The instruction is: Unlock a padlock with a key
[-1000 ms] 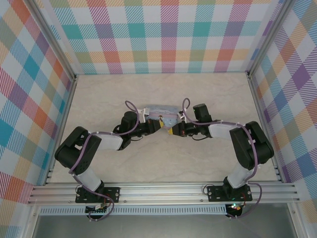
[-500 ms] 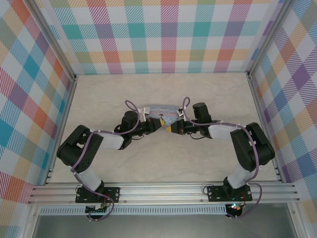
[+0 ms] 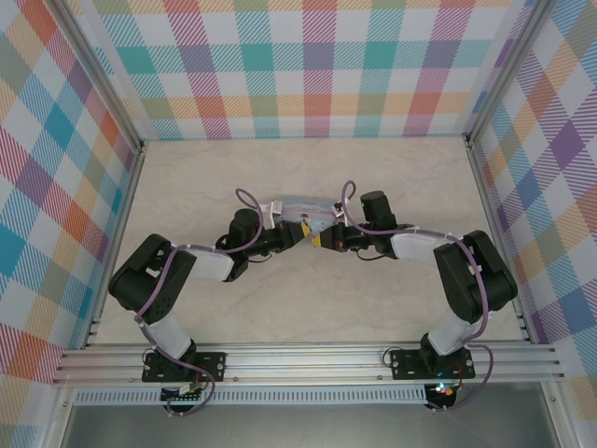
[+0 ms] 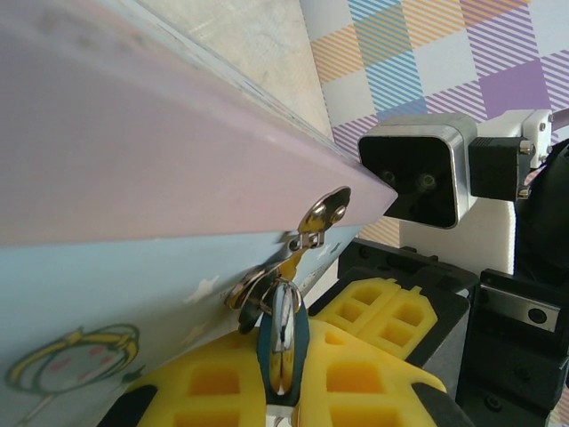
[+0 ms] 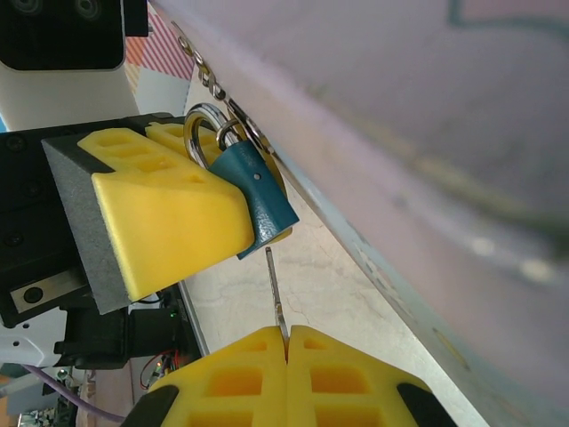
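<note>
Right gripper (image 5: 286, 345) has crept closer to the left gripper (image 4: 283, 387) vs. 1 s ago. It's squeezed shut on the thin key (image 5: 274, 289). Left one pinches the small teal padlock (image 5: 258, 200) w/ silver loop, hanging on the tin (image 5: 427, 133). Key tip is just below it.

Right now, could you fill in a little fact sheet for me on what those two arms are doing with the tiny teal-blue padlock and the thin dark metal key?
Left gripper: shut on the tiny teal-blue padlock
Padlock shackle: silvery loop, threaded through the latch of the pale blue cartoon-printed tin, looks closed
Right gripper: shut on the thin dark metal key
Key direction: blade points at the padlock's bottom face
Key progress: tip right at that face, most of the blade outside
</note>
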`<state>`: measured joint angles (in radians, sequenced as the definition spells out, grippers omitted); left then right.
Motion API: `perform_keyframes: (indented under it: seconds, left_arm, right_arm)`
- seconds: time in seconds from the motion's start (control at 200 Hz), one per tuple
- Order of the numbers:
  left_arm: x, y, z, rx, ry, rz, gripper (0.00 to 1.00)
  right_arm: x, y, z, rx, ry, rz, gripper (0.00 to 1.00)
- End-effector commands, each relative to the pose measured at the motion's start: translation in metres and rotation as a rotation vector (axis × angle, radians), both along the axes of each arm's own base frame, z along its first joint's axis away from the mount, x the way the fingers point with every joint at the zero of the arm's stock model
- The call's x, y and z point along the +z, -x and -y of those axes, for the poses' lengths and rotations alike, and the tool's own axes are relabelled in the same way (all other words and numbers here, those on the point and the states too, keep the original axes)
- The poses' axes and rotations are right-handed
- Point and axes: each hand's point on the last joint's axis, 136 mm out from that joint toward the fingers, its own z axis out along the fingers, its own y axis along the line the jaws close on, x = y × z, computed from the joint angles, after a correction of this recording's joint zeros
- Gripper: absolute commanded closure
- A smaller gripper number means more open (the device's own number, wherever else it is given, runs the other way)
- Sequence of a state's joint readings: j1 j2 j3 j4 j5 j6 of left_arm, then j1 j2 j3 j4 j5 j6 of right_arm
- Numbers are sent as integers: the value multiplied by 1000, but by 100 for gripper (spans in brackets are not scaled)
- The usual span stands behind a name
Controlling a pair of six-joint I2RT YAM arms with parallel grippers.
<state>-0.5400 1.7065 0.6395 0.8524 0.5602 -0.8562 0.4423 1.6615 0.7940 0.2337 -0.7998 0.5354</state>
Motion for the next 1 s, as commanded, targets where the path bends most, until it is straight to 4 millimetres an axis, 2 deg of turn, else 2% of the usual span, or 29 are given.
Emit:
perform_keyframes:
  seconds: [0.0,0.28,0.465,0.645,0.825,0.995]
  left_arm:
    - [22,-4,6,-19,51,71,100]
    - [23,0,6,-40,51,79,100]
    - [28,3,7,-61,54,97,100]
    - [30,4,7,-67,50,102,100]
    - [36,3,8,-71,81,101,100]
    - [56,3,12,-78,163,102,100]
  right_arm:
    - [7,-7,-8,14,-24,30,98]
    - [24,-7,-12,44,-86,73,98]
    - [32,-10,-3,21,-121,98,98]
    - [40,-9,-3,46,-144,116,97]
    - [34,-13,-4,41,-137,99,97]
    - [25,-20,-4,15,-117,103,98]
